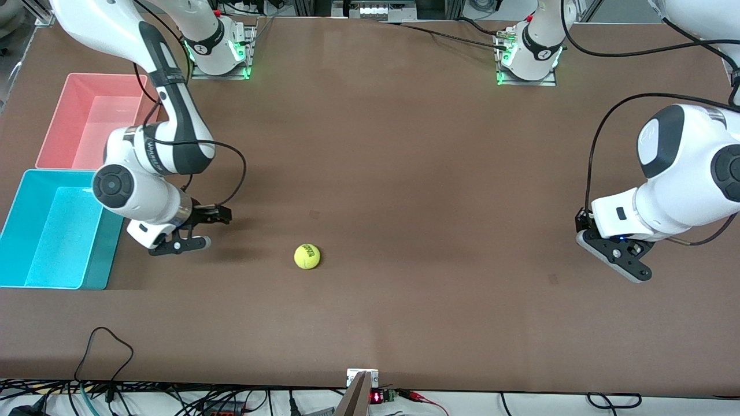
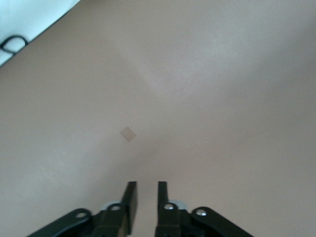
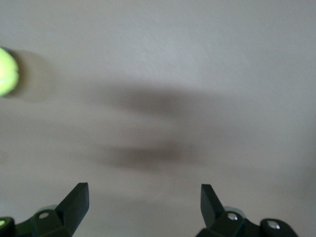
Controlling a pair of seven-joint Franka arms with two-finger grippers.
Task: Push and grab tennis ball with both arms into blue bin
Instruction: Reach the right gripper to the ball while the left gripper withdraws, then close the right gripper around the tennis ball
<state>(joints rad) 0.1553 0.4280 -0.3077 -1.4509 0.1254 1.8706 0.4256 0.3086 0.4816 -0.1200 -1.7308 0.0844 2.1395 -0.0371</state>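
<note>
The tennis ball (image 1: 307,256), yellow-green with a dark logo, lies on the brown table, nearer to the front camera than the table's middle. It also shows at the edge of the right wrist view as the tennis ball (image 3: 6,71). My right gripper (image 1: 211,229) hangs low between the ball and the blue bin (image 1: 23,190), wide open with nothing in it (image 3: 144,190). My left gripper (image 1: 613,254) is high over bare table at the left arm's end, well away from the ball. Its fingers (image 2: 147,185) stand a narrow gap apart around nothing.
A pink bin (image 1: 60,110) stands beside the blue bin, farther from the front camera. Both bins hold nothing. A small dark mark (image 1: 552,279) is on the table near my left gripper. Cables run along the table's front edge (image 1: 104,341).
</note>
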